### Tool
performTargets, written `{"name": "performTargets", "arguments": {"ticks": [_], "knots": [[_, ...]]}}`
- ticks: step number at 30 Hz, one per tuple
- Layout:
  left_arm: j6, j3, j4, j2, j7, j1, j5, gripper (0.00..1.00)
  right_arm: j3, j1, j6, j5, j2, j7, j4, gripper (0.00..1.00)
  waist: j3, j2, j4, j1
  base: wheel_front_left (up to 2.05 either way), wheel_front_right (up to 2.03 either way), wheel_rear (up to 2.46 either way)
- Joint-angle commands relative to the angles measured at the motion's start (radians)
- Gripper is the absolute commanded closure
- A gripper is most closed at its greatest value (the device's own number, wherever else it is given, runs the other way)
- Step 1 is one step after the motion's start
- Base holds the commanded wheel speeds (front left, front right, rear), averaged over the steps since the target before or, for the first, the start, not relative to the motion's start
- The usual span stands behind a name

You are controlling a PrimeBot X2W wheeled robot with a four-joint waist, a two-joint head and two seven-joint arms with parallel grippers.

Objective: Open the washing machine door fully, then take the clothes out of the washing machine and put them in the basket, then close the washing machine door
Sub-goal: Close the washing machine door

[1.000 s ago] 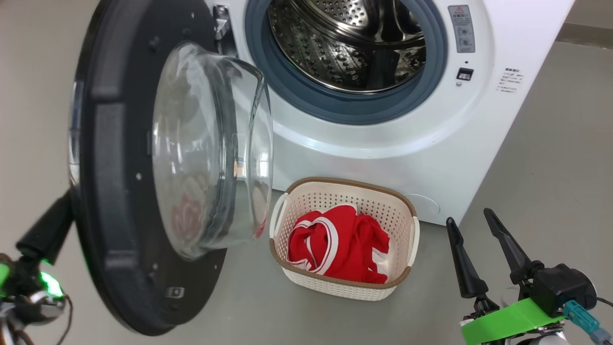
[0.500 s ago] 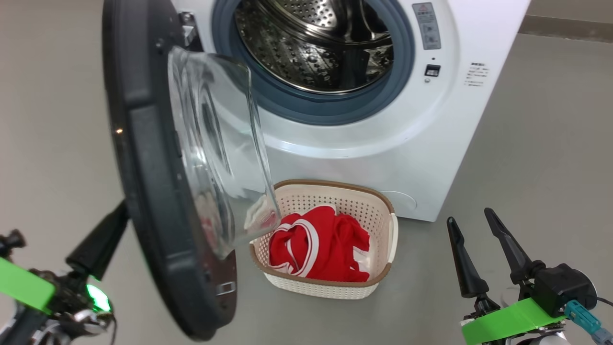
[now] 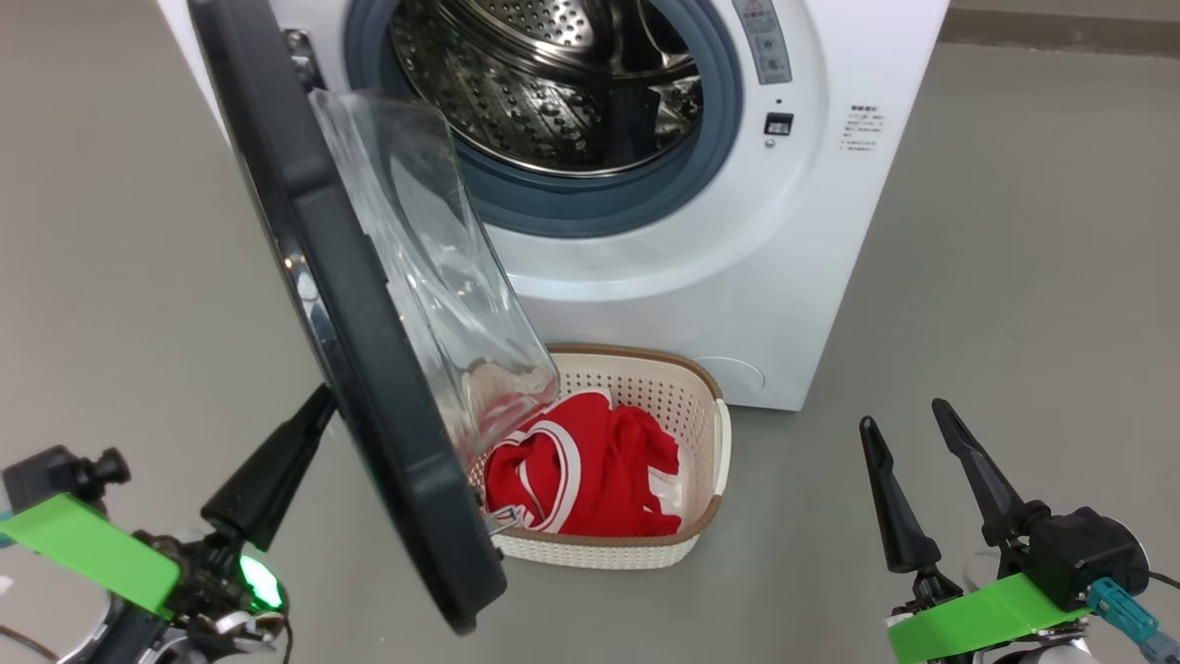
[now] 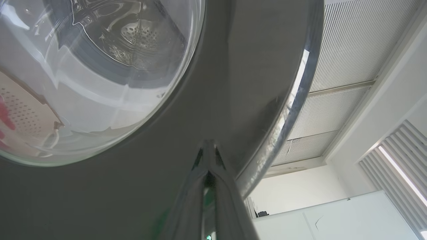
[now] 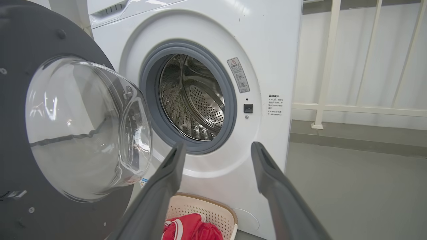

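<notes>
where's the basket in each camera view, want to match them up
Head view: the basket is low centre, on the floor before the washer, partly behind the open door.
Left wrist view: basket at the left edge, seen through the door's glass.
Right wrist view: basket at the bottom edge, centre.
Shared landmark: the steel drum.

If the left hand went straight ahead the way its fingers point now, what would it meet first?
The washing machine door: the shut left hand points at its glossy black outer face, beside the glass window. Its tips look to be right against that face, though contact is hard to confirm.
</notes>
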State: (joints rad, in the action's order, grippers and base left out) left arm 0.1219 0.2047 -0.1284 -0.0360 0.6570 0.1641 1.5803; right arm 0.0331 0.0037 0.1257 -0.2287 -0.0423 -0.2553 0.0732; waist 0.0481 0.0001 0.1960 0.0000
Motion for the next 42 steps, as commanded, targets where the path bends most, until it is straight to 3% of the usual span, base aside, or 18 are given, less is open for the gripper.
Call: {"name": "performTargets", "arguments": {"ticks": [1,15,29,42], "knots": [[-0.014,0.01,-0.033,-0.014,-0.002,0.016,0.012,1.0,0.023,-0.012,0.005,-0.004,-0.008,-0.006,-0.029,0.0,0.011,-0.0001,-0.012,0.0,0.0,0.0,0.0],[-0.06,-0.055,-0.006,-0.014,-0.086,0.084,0.036,1.0,0.024,-0.047,0.005,-0.002,-0.008,-0.006,-0.03,0.0,0.079,-0.0001,-0.087,0.0,0.0,0.0,0.0],[-0.107,-0.127,0.106,-0.014,-0.195,0.266,0.03,1.0,0.03,-0.101,0.005,-0.01,-0.008,-0.006,-0.024,0.0,0.158,-0.0001,-0.151,0.0,0.0,0.0,0.0],[-0.106,-0.17,0.195,-0.014,-0.282,0.428,0.021,1.0,0.037,-0.138,0.005,-0.011,-0.008,-0.006,-0.022,0.0,0.226,-0.0001,-0.196,0.0,0.0,0.0,0.0]]}}
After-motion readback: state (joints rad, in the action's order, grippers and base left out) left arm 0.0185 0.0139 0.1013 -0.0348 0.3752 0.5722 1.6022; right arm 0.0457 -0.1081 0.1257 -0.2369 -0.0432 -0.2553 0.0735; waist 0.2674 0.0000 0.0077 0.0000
